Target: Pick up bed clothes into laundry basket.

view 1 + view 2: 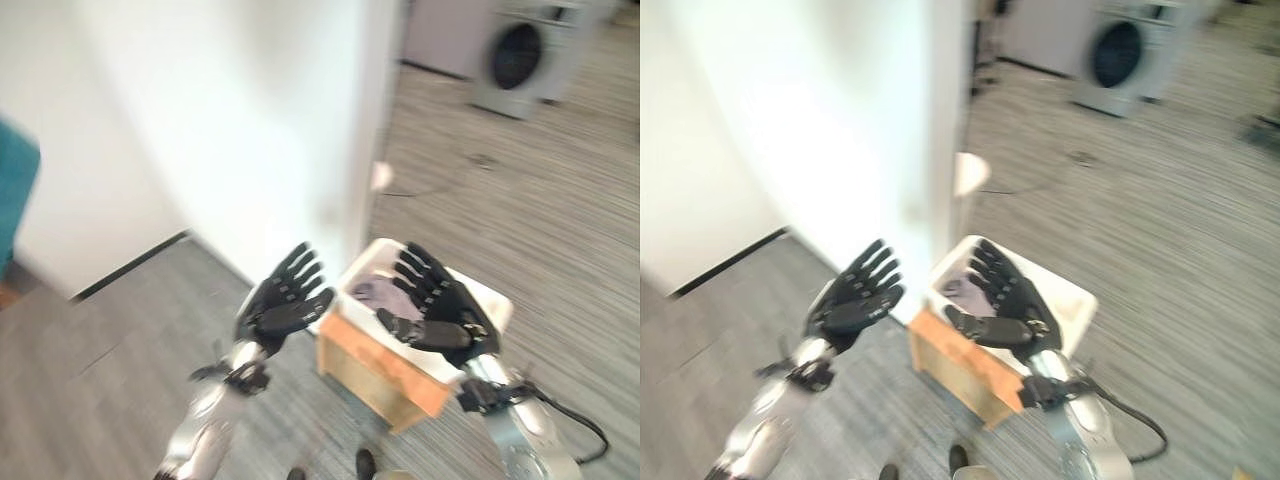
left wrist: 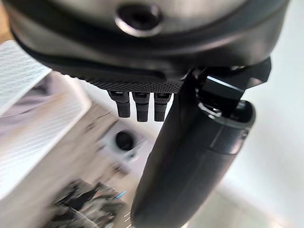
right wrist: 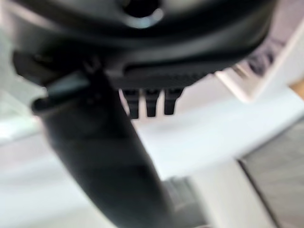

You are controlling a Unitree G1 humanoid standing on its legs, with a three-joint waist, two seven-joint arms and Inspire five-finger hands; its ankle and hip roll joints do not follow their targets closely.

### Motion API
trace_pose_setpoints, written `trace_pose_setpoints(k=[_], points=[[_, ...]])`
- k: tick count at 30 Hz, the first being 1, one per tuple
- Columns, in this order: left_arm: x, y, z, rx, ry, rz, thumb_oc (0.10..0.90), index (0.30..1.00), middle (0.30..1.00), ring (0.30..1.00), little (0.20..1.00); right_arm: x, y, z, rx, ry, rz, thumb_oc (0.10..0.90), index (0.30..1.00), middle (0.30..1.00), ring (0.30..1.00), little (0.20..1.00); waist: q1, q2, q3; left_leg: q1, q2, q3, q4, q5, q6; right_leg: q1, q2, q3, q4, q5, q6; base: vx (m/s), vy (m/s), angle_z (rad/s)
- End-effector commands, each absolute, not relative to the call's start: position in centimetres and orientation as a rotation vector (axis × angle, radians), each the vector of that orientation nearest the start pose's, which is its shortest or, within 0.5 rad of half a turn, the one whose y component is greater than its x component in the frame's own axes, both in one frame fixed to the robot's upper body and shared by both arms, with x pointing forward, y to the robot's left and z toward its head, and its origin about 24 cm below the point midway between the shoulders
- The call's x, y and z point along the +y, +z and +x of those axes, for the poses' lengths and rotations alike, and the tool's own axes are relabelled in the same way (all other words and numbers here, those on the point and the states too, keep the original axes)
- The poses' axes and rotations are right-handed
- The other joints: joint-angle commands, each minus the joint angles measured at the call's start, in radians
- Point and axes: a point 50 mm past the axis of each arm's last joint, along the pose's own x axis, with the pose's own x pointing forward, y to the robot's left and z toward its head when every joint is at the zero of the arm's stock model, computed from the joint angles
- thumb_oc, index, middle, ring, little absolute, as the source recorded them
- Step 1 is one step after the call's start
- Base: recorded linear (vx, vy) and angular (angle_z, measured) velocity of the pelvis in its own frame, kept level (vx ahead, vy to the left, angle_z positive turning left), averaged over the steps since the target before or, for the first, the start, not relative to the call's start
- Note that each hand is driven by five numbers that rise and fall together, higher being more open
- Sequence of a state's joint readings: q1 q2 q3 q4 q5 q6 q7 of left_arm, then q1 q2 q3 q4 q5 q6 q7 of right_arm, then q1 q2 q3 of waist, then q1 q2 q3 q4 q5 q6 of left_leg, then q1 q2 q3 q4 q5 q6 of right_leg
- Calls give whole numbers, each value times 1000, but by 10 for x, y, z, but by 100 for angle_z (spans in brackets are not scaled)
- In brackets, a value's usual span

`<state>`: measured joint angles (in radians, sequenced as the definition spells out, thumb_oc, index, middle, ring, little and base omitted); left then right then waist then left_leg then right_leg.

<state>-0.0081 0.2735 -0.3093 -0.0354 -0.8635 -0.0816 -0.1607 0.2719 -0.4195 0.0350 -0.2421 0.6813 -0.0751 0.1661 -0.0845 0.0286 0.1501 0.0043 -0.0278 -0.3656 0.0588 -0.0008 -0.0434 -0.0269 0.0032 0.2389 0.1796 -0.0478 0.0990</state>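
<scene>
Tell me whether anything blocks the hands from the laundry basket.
Nothing visible does. The left hand and right hand are open and empty above the floor, the right one directly over the laundry basket, which already holds greyish cloth.

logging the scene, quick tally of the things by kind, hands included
robot hands: 2, left hand and right hand, both open and empty
laundry basket: 1
clothes in the basket: 1 pale bundle
washing machine: 1
total: 5
</scene>
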Motion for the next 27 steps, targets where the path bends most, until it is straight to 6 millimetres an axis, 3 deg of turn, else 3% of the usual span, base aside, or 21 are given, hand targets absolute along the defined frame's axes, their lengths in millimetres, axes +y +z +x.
trace_pose_setpoints(k=[1,2,3,5,7,8,9,10,11,12,13,14,15,16,18,19,20,21,24,26,27], points=[[146,109,253,-306,-453,-553,800,900,900,900,900,-197,125,219,-391,277,286,800,900,900,900,900,47,-56,-28,-114,-23,-24,64,-6,-10,76,67,204,26,-178,-17,-226,-173,152],[147,108,250,-306,-447,-549,800,900,900,900,900,-197,124,220,-388,274,302,800,900,900,900,900,55,-54,-23,-121,-23,-38,63,0,-9,81,54,180,11,-175,-29,-216,-392,147],[156,109,244,-320,-421,-527,800,900,900,900,900,-199,124,222,-399,279,313,800,900,900,900,900,96,-57,-12,-148,-21,-96,56,61,-45,112,67,137,-28,-170,-58,-141,-357,156],[156,108,243,-315,-425,-541,800,900,900,900,900,-200,124,221,-391,275,301,800,900,900,900,900,90,-56,-13,-169,-20,-113,51,77,-55,113,75,117,-40,-163,-61,-99,-274,166],[162,101,237,-303,-388,-587,800,900,900,900,900,-211,131,221,-397,271,249,800,900,900,900,900,95,-77,26,-211,-17,-44,100,83,-51,122,69,44,-45,-156,-74,-167,-189,199],[162,102,237,-303,-388,-588,800,900,900,900,900,-211,131,221,-398,272,248,800,900,900,900,900,94,-75,25,-215,-16,-45,99,86,-52,119,71,44,-47,-153,-74,-230,-88,128],[165,98,236,-299,-361,-593,800,900,900,900,900,-216,134,221,-404,255,220,800,900,900,900,900,82,-93,30,-210,16,84,161,39,-30,100,53,4,-43,-137,-74,-362,-163,140],[168,94,234,-287,-344,-589,800,900,900,900,900,-224,132,222,-403,197,215,800,900,900,900,900,63,-129,21,-177,77,289,315,-44,-7,77,10,-95,-66,-112,-75,-443,-178,111],[168,94,234,-282,-349,-593,800,900,900,900,900,-227,130,222,-402,175,224,800,900,900,900,900,57,-134,13,-163,93,334,324,-54,-9,66,-1,-125,-81,-101,-75,-296,-127,147],[168,93,233,-281,-348,-593,800,900,900,900,900,-227,130,222,-401,175,224,800,900,900,900,900,54,-132,13,-165,94,330,330,-60,-9,69,0,-128,-83,-103,-75,-167,-38,163],[168,94,232,-283,-354,-592,800,900,900,900,900,-232,131,221,-416,149,238,800,900,900,900,900,38,-137,7,-131,133,411,367,-70,-9,65,-13,-179,-92,-91,-78,-178,-44,192],[171,97,233,-290,-360,-562,800,900,900,900,900,-241,129,216,-436,77,271,800,900,900,900,900,-11,-131,-24,-34,229,594,358,-67,-16,44,-27,-284,-97,-92,-79,-218,-42,174],[171,100,234,-301,-366,-554,800,900,900,900,900,-245,128,213,-443,48,284,800,900,900,900,900,-40,-121,-33,28,273,686,350,-74,-31,39,-32,-347,-87,-102,-78,-137,-19,167],[171,100,234,-301,-366,-554,800,900,900,900,900,-245,129,213,-443,48,284,800,900,900,900,900,-41,-122,-33,29,271,686,346,-70,-31,39,-33,-347,-88,-100,-79,-89,17,151],[163,109,240,-328,-414,-568,800,900,900,900,900,-257,121,204,-457,-42,349,800,900,900,900,900,-114,-77,-57,129,305,874,308,-116,-85,21,-66,-545,-53,-142,-70,-97,71,170],[162,109,240,-327,-414,-568,800,900,900,900,900,-257,121,203,-458,-43,349,800,900,900,900,900,-119,-77,-59,126,304,868,307,-115,-84,21,-68,-551,-51,-143,-69,-204,202,262],[155,114,243,-340,-448,-579,800,900,900,900,900,-263,116,198,-452,-82,362,800,900,900,900,900,-145,-52,-62,137,261,909,172,-176,-66,-5,-112,-644,-24,-117,-55,-159,166,245],[155,114,243,-340,-449,-579,800,900,900,900,900,-263,116,197,-452,-83,361,800,900,900,900,900,-151,-51,-64,136,253,902,162,-175,-59,-8,-119,-650,-21,-116,-50,-209,264,264],[161,118,241,-355,-419,-495,800,900,900,900,900,-248,105,207,-398,-23,398,800,900,900,900,900,-119,-29,-44,129,156,776,47,-201,16,-69,-192,-670,132,-61,2,-111,293,159],[170,116,241,-355,-380,-449,800,900,900,900,900,-234,103,213,-367,44,387,800,900,900,900,900,-118,-40,-26,132,122,722,33,-204,45,-119,-237,-581,240,-17,56,-114,136,72],[176,115,242,-362,-347,-434,800,900,900,900,900,-223,105,216,-368,106,388,800,900,900,900,900,-119,-42,-16,114,117,696,31,-177,52,-147,-218,-493,253,8,64,-144,29,96]])
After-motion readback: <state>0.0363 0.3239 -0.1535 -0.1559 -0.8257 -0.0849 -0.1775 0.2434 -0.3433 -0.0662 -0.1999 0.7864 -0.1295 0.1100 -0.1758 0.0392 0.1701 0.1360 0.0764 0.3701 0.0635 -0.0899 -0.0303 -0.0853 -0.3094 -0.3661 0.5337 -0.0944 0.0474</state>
